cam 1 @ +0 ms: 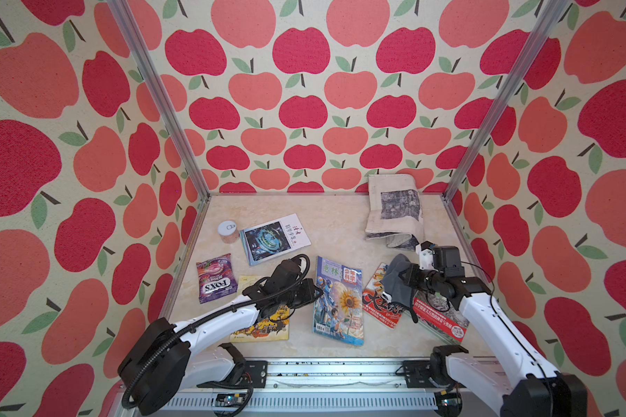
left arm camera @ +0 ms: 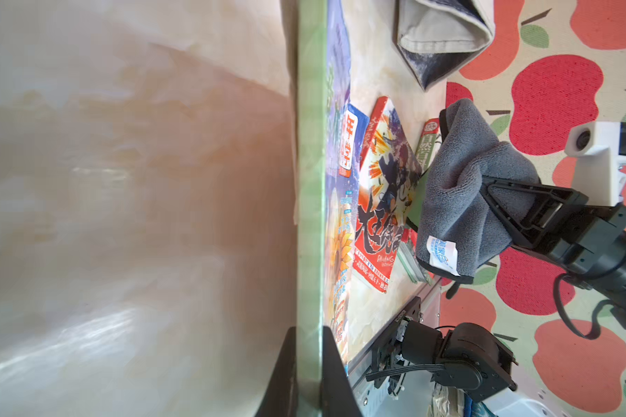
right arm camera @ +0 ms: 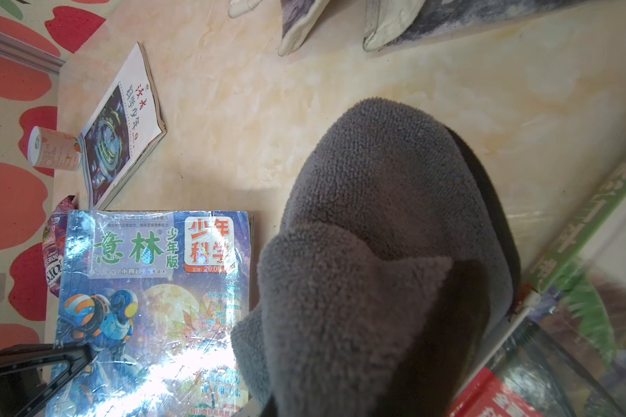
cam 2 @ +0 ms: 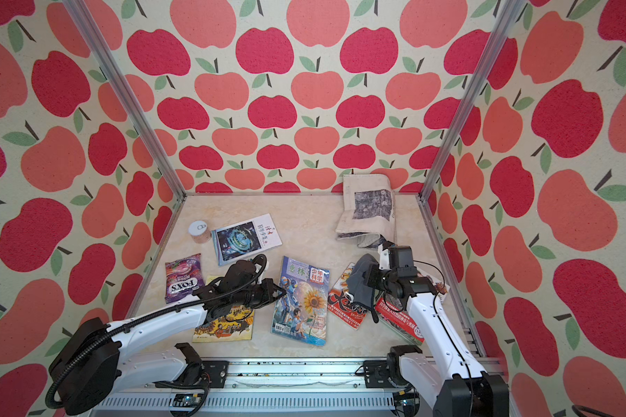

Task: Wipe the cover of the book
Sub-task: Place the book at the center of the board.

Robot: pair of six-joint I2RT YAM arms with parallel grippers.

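Note:
The book [cam 1: 338,299] [cam 2: 300,299] is a blue magazine with a robot and a sunflower on its cover, lying in the middle of the table. My left gripper [cam 1: 317,290] [cam 2: 281,291] is shut on its left edge. In the left wrist view both jaws [left arm camera: 308,361] clamp the book's green spine [left arm camera: 309,180]. My right gripper [cam 1: 405,279] [cam 2: 367,278] hangs just right of the book, shut on a grey cloth [cam 1: 394,281] [cam 2: 358,279] [left arm camera: 459,202]. The cloth [right arm camera: 376,234] hides the right jaws in the right wrist view, beside the book's cover [right arm camera: 152,289].
A red comic [cam 1: 380,303] and a green-spined book [cam 1: 438,317] lie below the right arm. A yellow book [cam 1: 264,328] lies under the left arm. A white magazine [cam 1: 275,238], a can [cam 1: 228,231], a purple candy bag [cam 1: 215,278] and a folded fabric bag [cam 1: 394,213] sit further back.

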